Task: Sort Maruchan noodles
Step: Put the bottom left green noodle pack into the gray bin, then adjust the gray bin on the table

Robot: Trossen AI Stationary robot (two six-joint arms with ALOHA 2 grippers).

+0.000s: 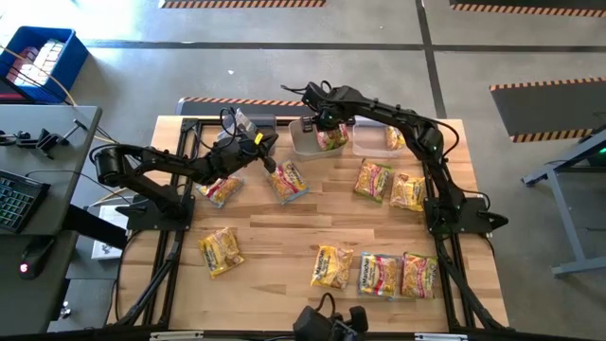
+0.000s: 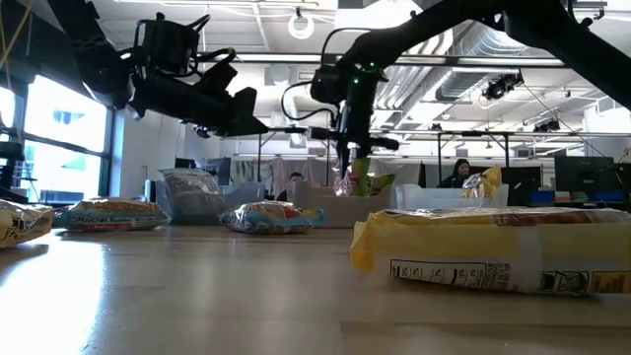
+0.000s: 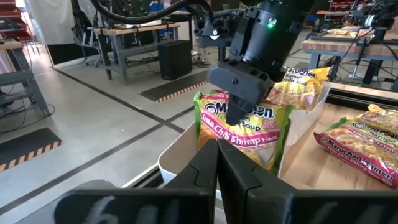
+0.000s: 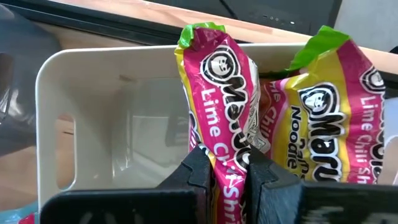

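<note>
My right gripper (image 1: 327, 126) is over the white middle bin (image 4: 46, 74) at the table's far edge, shut on a pink-and-yellow Maruchan noodle packet (image 4: 221, 81). A second such packet (image 4: 329, 106) stands in the same bin beside it. Several more noodle packets lie flat on the table, among them one (image 1: 287, 180) near my left gripper and one (image 1: 220, 251) at the near left. My left gripper (image 1: 273, 163) hovers shut and level, left of the middle bin, holding nothing; it points toward that bin. My right gripper pinches the packet's upper edge (image 3: 231, 111) between its two fingers. The fingers come from above, slanting steeply down. The packet hangs below the fingers, upright, with its lower part down between the bin's walls (image 3: 180, 155); whether it touches the bin's floor is hidden.
A dark grey bin (image 1: 248, 123) with a silvery packet stands left of the middle bin, and a third bin (image 1: 374, 142) with a yellow packet (image 1: 395, 137) stands to its right. Packets (image 1: 378, 275) line the near edge. Bare wood lies mid-table.
</note>
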